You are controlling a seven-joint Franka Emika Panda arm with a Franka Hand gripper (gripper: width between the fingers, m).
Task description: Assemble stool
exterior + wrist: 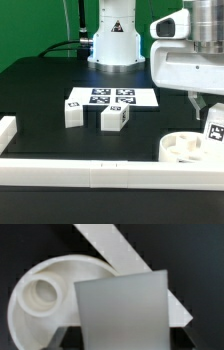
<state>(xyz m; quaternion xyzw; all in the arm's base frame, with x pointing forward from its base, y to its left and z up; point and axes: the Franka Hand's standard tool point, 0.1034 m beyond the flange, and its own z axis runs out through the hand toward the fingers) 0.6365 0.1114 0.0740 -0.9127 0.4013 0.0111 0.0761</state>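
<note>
My gripper (pixel 209 116) is at the exterior view's right, shut on a white leg block (pixel 214 129) with a tag on its face. It holds the block upright just above the round white seat (pixel 183 148), at the seat's right part. In the wrist view the held leg block (pixel 125 308) fills the middle between my jaws (pixel 128 341), with the seat (pixel 45 294) and one round socket (pixel 45 290) beside it. Two more leg blocks (pixel 74 110) (pixel 115 117) stand on the black table near the middle.
The marker board (pixel 112 98) lies flat behind the two loose blocks. A long white rail (pixel 100 176) runs along the front edge, close to the seat, and shows in the wrist view (pixel 120 252). A short rail piece (pixel 7 133) stands at the left. The arm's base (pixel 112 40) is at the back.
</note>
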